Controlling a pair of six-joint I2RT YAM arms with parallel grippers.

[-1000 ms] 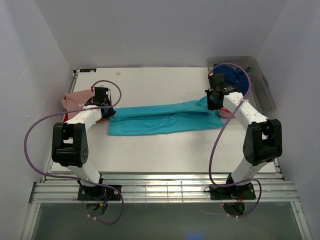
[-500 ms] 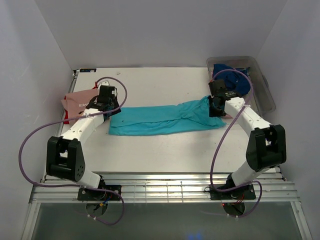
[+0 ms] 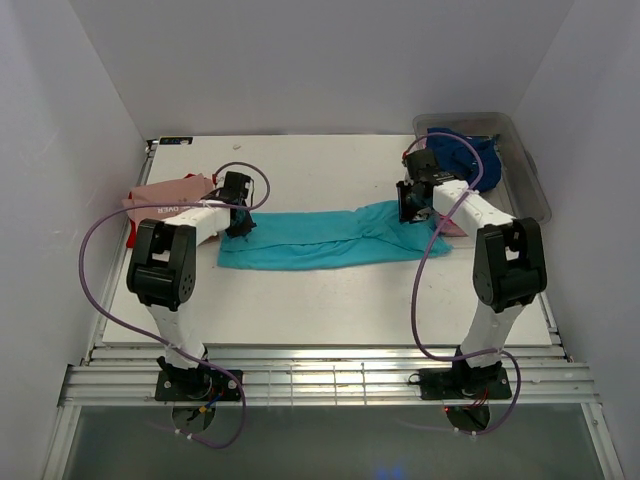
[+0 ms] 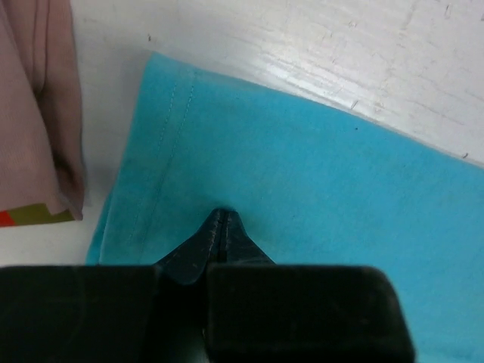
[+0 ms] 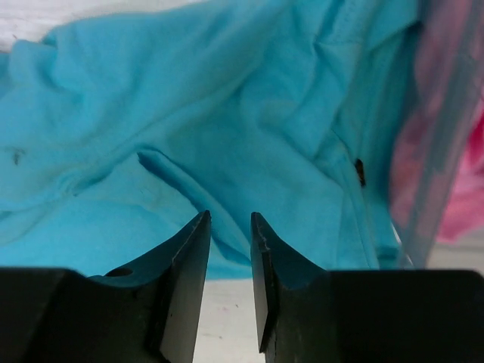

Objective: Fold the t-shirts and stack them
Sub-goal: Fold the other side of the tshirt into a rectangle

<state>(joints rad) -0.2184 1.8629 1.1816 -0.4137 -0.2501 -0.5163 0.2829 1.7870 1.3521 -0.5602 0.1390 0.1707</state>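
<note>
The white table [image 3: 330, 300] carries a turquoise t-shirt [image 3: 310, 240] lying flat in a long band across its middle, running from just beside the left arm to the right arm, smooth at its left end and rumpled at its right. At the far right corner stands a clear grey tub [image 3: 528, 170] with a navy t-shirt [image 3: 470, 155] heaped inside it. A salmon-pink t-shirt [image 3: 160, 200] with white lettering lies at the left edge of the table, just beside the turquoise one's hemmed end. A bright pink t-shirt [image 5: 461, 189] shows in the right wrist view through the tub's wall, next to the turquoise cloth. The left gripper [image 4: 221, 219] sits low on the turquoise shirt near its hemmed corner, fingers pressed together to a point; whether any cloth is pinched between them cannot be told. The right gripper [image 5: 228, 227] hangs over the rumpled end, its fingers a narrow gap apart with nothing between them.
</note>
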